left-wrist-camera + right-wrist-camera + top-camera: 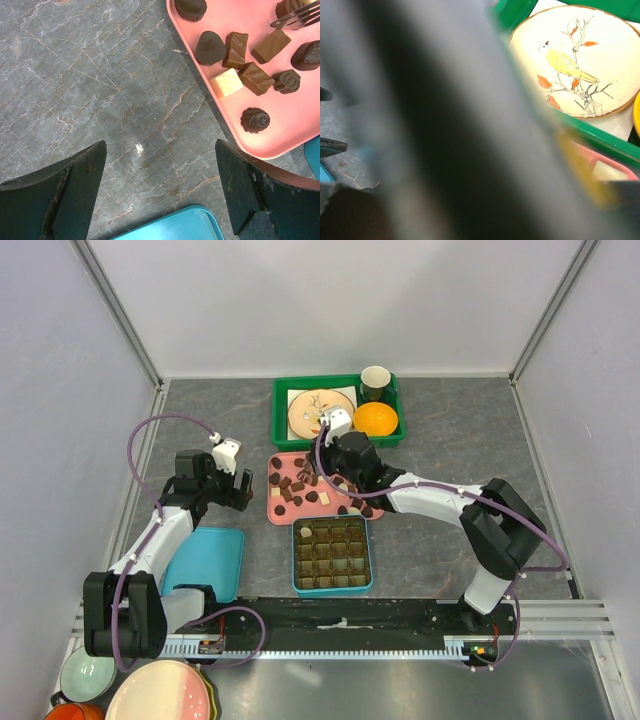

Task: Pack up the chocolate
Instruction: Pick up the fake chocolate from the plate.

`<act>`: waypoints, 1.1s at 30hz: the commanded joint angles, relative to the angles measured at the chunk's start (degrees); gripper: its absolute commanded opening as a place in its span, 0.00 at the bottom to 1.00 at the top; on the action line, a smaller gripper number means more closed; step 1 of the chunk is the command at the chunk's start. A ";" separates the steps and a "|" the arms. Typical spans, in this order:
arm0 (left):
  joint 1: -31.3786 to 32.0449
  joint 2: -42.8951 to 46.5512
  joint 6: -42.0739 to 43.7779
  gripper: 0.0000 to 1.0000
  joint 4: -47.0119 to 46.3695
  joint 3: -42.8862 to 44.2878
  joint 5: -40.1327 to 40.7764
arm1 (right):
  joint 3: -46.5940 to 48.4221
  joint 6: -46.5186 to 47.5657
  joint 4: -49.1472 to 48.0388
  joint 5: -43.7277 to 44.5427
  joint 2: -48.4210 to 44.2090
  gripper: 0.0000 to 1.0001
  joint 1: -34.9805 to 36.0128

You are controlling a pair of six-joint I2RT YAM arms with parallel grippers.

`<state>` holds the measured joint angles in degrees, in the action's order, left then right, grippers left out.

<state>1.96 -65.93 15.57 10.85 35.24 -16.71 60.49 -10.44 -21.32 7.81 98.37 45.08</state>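
Several small chocolate pieces [300, 490], dark brown, lighter brown and cream-white [226, 82], lie on a pink tray [280, 512]. In front of it stands a teal box [296, 558] with a grid of dark compartments. My left gripper [243, 490] is open and empty over bare table just left of the pink tray [295, 135]; in the left wrist view its tips [160, 165] are wide apart. My right gripper [322, 472] hangs over the tray's far part, well above the pieces. Its own view is filled by a dark blur, so its jaws do not show.
A teal lid [205, 560] lies at the left, its edge under my left gripper [170, 227]. A green tray [282, 410] at the back holds a bird plate [580, 60], a dark cup [375, 383] and an orange [375, 420] bowl. Bowls [160, 690] sit at bottom left.
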 commanded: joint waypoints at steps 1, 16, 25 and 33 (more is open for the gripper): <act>-0.20 0.80 1.92 0.97 0.05 1.32 -1.04 | -1.07 -0.99 -1.35 -0.87 0.07 0.52 -0.26; -0.20 0.80 1.92 0.97 -0.04 0.88 -1.13 | -3.10 0.85 0.57 1.33 -0.54 0.51 -0.26; -0.20 0.80 1.65 0.97 0.05 0.79 -1.66 | -4.15 0.94 1.55 0.98 -3.27 0.40 -0.26; -0.20 1.51 1.83 0.96 0.22 0.44 -1.57 | -2.13 2.79 0.41 0.27 -4.94 0.31 -0.26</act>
<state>1.96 -65.93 15.94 11.00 35.24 -16.88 57.10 -9.39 -20.23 8.01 96.31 44.77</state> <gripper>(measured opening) 0.965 0.335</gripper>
